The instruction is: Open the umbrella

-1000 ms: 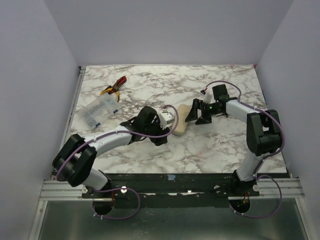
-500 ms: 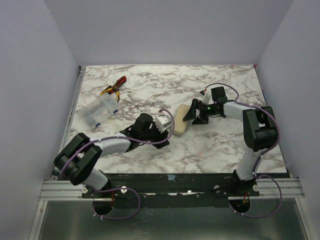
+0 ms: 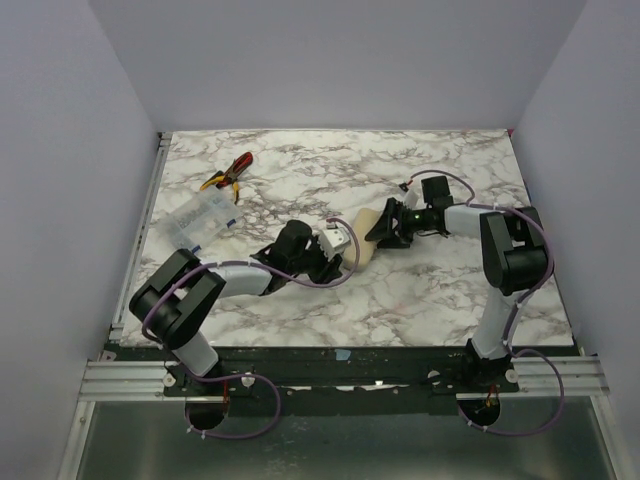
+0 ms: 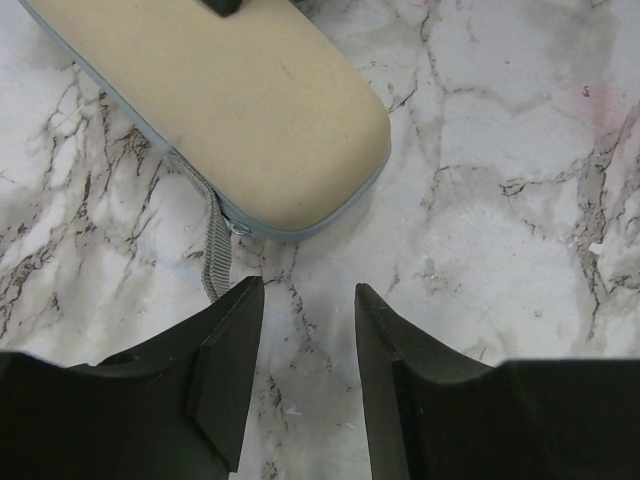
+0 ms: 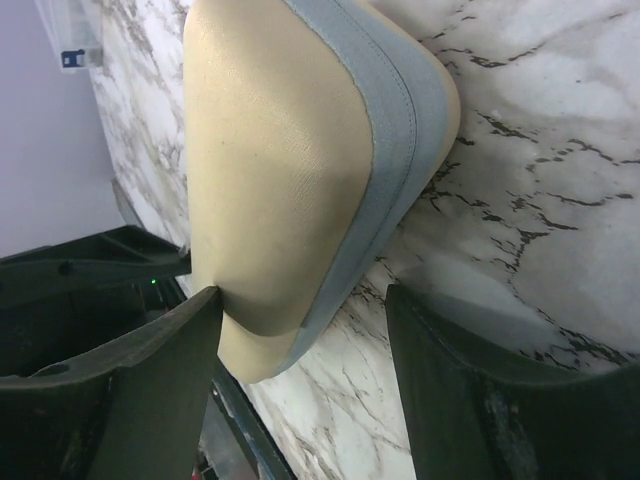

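Note:
The umbrella (image 3: 366, 240) shows as a compact beige case with a grey zipper band, lying on the marble table between the two arms. My left gripper (image 3: 338, 252) stands at its near end. In the left wrist view the jaws (image 4: 308, 290) are open over bare marble, just short of the umbrella (image 4: 230, 110), and the grey zipper pull (image 4: 215, 245) hangs by the left fingertip. My right gripper (image 3: 388, 232) is at the middle of the umbrella's right side. In the right wrist view its left finger (image 5: 150, 370) touches the umbrella (image 5: 280, 150), while the right finger (image 5: 450, 380) stands apart from it.
Red-and-yellow pliers (image 3: 228, 172) lie at the back left. A clear plastic box (image 3: 197, 220) sits in front of them near the left table edge. Purple walls close in both sides and the back.
The right gripper has slid slightly left over the umbrella's right side and its jaws have narrowed. The left arm has dropped lower and reached right to the near end. The umbrella has turned slightly.

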`<control>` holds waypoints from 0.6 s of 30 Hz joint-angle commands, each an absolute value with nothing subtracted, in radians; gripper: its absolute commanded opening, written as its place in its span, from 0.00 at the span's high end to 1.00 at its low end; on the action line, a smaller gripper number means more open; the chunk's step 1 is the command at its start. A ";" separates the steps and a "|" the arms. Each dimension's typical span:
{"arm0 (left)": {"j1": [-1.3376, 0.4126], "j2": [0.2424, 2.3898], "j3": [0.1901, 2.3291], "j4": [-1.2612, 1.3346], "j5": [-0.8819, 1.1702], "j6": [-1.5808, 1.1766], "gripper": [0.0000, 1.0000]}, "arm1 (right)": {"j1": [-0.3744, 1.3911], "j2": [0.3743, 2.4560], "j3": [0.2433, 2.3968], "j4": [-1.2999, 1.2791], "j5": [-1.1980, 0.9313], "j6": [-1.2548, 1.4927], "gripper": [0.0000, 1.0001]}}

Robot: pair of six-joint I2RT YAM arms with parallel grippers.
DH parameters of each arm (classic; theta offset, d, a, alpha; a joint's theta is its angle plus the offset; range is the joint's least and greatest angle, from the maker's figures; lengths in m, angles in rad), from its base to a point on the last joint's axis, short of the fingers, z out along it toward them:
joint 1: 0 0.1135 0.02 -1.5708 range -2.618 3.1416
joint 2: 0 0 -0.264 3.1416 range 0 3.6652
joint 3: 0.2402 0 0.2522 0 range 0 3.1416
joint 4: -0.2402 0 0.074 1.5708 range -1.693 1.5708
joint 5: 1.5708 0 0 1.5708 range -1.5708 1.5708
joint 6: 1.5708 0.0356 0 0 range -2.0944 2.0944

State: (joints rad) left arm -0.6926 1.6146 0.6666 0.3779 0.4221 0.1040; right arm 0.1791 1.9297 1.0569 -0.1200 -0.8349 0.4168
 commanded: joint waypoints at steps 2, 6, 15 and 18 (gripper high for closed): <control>-0.660 1.638 0.640 0.499 0.457 0.201 0.59 | 0.180 2.003 1.031 -0.173 -0.809 0.365 0.38; -0.640 1.655 0.643 0.525 0.505 0.222 0.61 | 0.181 2.020 1.035 -0.200 -0.820 0.330 0.45; -0.637 1.701 0.649 0.576 0.582 0.305 0.66 | 0.179 2.034 1.025 -0.235 -0.825 0.310 0.51; -0.637 1.722 0.663 0.573 0.591 0.325 0.67 | 0.181 2.041 1.028 -0.233 -0.822 0.311 0.53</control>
State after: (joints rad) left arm -0.6395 1.6897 0.6487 0.5335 0.5213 0.2661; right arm 0.1745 1.9717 1.0622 -0.1337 -0.9340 0.3794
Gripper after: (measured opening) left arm 0.338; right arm 0.489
